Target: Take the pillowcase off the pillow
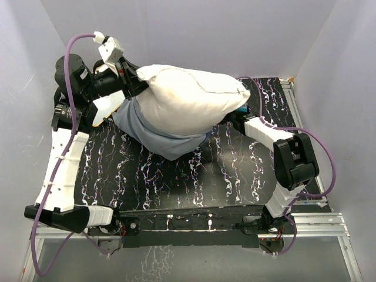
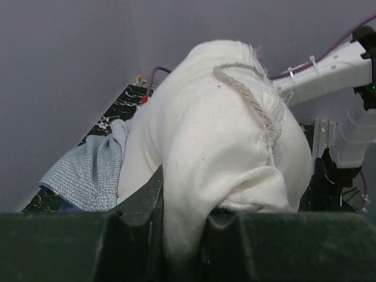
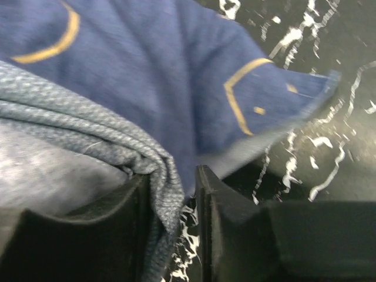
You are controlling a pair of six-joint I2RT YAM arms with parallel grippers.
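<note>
The white pillow (image 1: pixel 188 97) hangs lifted above the table, and my left gripper (image 1: pixel 136 76) is shut on its upper-left corner. In the left wrist view a fold of the pillow (image 2: pixel 217 129) is pinched in my left gripper (image 2: pixel 183 217). The pillowcase (image 1: pixel 167 141) sags beneath the pillow as a grey-blue bunch, with its reverse (image 2: pixel 82 173) showing at the left. My right gripper (image 3: pixel 170 176) sits low under the pillow's right end, mostly hidden from above. Its jaws are open. Folds of the navy pillowcase (image 3: pixel 164 76) lie against its left finger, with table showing through the gap.
The black marbled table (image 1: pixel 235 170) lies under everything. A flat white board with an orange edge (image 1: pixel 107 108) sits by the left arm. Grey enclosure walls stand close on the left, back and right. A metal rail (image 1: pixel 296 108) runs along the right edge.
</note>
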